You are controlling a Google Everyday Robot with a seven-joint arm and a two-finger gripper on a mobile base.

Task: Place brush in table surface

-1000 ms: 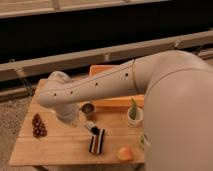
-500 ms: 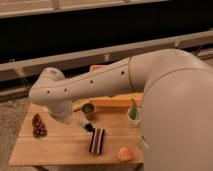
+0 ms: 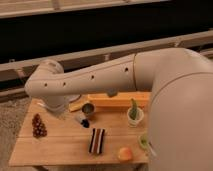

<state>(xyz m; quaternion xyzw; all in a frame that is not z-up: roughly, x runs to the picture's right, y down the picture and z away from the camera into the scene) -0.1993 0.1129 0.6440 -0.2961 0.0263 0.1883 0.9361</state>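
We see the gripper (image 3: 64, 114) hidden under the arm's elbow at nine o'clock; its grasp we cannot tell. The brush (image 3: 82, 121) lies on the table surface (image 3: 60, 145), centre.

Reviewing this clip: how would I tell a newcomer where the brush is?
Start at the slatted wooden table surface and find the striped pad near its middle. Just behind it, below the small metal cup, lies the brush, slim and pale with a dark bristle tip. The gripper is to the left of it.
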